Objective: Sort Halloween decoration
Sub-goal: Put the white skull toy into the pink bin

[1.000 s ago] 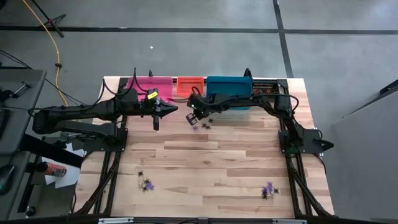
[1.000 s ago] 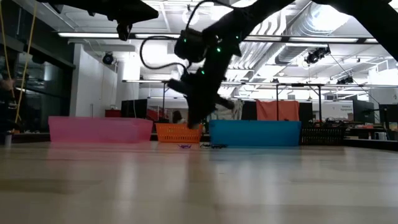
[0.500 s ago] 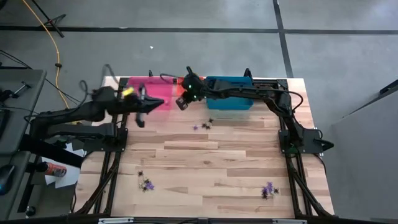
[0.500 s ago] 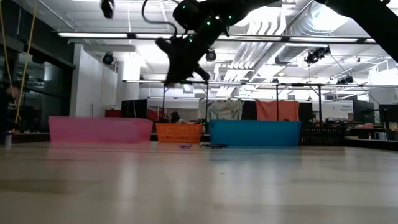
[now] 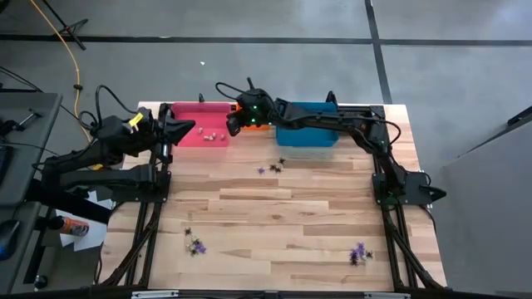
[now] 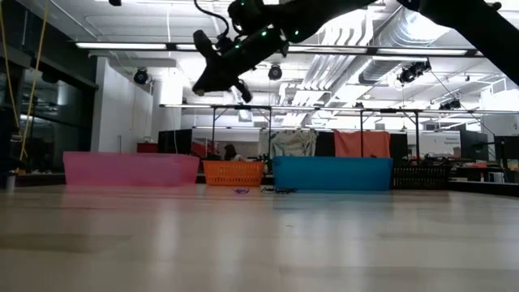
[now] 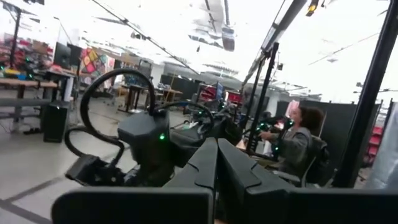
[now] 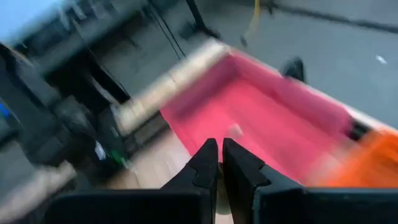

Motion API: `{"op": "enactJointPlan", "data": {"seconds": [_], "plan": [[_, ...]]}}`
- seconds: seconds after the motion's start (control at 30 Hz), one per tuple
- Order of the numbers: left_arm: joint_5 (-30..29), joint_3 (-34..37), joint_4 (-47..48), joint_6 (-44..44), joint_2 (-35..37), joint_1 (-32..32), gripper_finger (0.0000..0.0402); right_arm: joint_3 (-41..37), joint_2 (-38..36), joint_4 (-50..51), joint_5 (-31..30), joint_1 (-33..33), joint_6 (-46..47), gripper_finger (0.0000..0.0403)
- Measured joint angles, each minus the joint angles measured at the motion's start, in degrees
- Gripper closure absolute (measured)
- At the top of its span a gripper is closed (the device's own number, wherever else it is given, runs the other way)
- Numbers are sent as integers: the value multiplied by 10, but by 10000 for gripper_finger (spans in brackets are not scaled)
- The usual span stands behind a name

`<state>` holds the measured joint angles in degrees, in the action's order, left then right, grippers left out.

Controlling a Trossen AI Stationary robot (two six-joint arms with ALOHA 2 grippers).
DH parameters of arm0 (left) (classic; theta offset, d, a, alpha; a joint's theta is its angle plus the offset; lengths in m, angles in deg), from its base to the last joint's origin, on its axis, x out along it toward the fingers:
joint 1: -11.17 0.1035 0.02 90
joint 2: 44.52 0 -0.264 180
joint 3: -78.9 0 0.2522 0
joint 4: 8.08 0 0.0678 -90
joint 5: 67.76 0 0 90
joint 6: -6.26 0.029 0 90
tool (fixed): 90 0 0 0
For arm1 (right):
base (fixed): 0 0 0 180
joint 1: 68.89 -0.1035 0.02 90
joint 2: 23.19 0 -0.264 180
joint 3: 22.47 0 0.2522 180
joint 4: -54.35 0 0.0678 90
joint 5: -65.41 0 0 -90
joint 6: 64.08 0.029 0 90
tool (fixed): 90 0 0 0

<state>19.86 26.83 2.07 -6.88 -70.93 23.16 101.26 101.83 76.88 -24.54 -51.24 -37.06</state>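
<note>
Tiny purple and black trinkets of the Halloween decoration lie in three clusters on the wooden table: one (image 5: 274,166) before the blue bin, one (image 5: 195,245) near left, one (image 5: 359,252) near right. Pale trinkets (image 5: 212,133) lie in the pink bin (image 5: 199,139). My right gripper (image 5: 230,126) hangs high over the pink bin's right end, beside the orange bin (image 5: 256,112). It is shut (image 8: 219,155), and a small pale thing shows between its fingers. My left gripper (image 5: 191,126) is shut (image 7: 216,155), raised over the pink bin's left end and pointing right.
The pink bin, the orange bin and the blue bin (image 5: 306,126) stand in a row along the far edge. The two grippers point at each other over the pink bin, a short gap apart. Bare wood spreads across the table's middle. A seated person (image 7: 298,134) shows in the room beyond.
My right gripper has risen from the table beside the trinkets before the blue bin. It has swung toward the far left over the pink bin's right end, tipping from pointing down toward level. My left gripper has pulled back toward the left edge, risen and tipped up to about level.
</note>
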Motion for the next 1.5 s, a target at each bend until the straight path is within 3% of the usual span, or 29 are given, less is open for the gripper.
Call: {"op": "enactJointPlan", "data": {"seconds": [0.37, 0.57, 1.17, 1.3, 1.5], "plan": [[0, 0, -1, -28, -4, 0, 401, 32, 141, -199, 20, 0, 91, 387], [0, 0, -1, -33, -3, 0, 401, 84, 211, -218, 18, -1, 91, 387], [0, 0, -1, -18, -4, 0, 402, 93, 224, -210, 35, 0, 102, 385], [0, 0, -1, -18, -4, 0, 402, 93, 224, -210, 36, 0, 100, 358], [0, 0, -1, -33, -4, 0, 401, 93, 224, -212, 33, 0, 84, 274]]}}
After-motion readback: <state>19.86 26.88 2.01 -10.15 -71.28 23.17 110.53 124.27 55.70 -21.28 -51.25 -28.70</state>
